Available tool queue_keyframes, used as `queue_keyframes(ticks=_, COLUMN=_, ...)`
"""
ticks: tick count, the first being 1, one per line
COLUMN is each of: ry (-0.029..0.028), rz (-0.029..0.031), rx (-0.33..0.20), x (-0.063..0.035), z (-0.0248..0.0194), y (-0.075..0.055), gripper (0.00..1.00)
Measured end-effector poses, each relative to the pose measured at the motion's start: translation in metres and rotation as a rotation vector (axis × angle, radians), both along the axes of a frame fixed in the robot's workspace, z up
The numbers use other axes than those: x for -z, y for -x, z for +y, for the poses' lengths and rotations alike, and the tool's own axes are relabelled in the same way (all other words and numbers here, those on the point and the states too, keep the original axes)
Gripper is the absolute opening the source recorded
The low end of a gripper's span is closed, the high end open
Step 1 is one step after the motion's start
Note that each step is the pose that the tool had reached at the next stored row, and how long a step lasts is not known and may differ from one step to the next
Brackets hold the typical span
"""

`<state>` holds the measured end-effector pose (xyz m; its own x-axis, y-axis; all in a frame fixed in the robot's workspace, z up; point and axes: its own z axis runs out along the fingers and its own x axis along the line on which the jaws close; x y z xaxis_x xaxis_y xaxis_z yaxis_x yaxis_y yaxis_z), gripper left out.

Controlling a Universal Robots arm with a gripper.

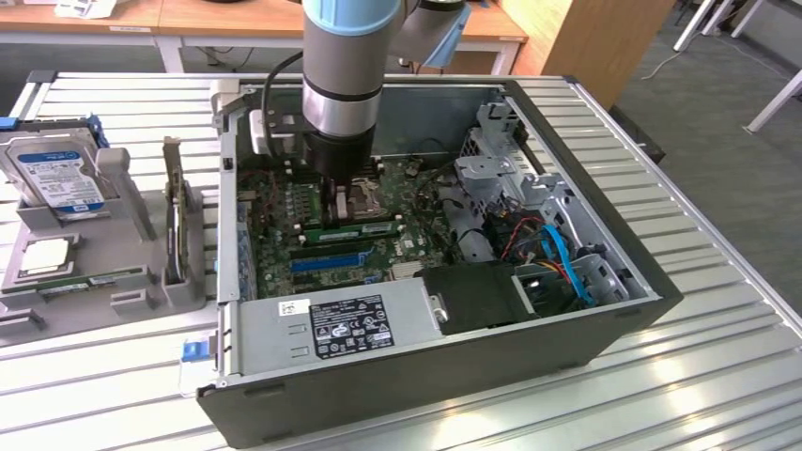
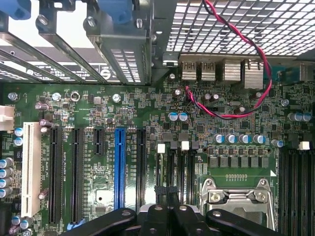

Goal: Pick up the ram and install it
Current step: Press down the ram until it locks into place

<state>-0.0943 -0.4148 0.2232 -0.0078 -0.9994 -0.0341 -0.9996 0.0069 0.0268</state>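
Note:
The ram (image 1: 366,226), a thin green stick with a pale label, lies lengthwise in a slot on the motherboard (image 1: 414,246), just in front of the CPU socket (image 1: 376,188). My gripper (image 1: 331,209) reaches straight down into the open PC case (image 1: 452,395) and rests on the ram's end toward the exterior view's left. In the wrist view the black fingers (image 2: 152,216) are pressed together, and the gripper (image 2: 166,196) is shut over the memory slots with white latches (image 2: 161,148). I cannot tell whether the fingers pinch the ram or only touch it.
A blue slot (image 1: 332,263) and a black slot (image 1: 329,249) lie in front of the ram. The power supply (image 1: 351,319) fills the case's front, with blue cables (image 1: 570,268) to its right. A grey parts holder (image 1: 119,287) with a hard drive (image 1: 56,174) stands on the exterior view's left.

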Motion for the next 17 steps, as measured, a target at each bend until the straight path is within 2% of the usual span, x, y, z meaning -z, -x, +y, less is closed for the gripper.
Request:
queue_keyframes(ticks=8, ry=-0.0003, rz=-0.0002, rx=0.0, x=-0.0013, z=0.0001, y=0.0, gripper=0.1)
queue_keyframes(ticks=17, ry=0.0003, rz=0.0003, rx=0.0, x=-0.0213, z=0.0, y=0.0, gripper=0.1)
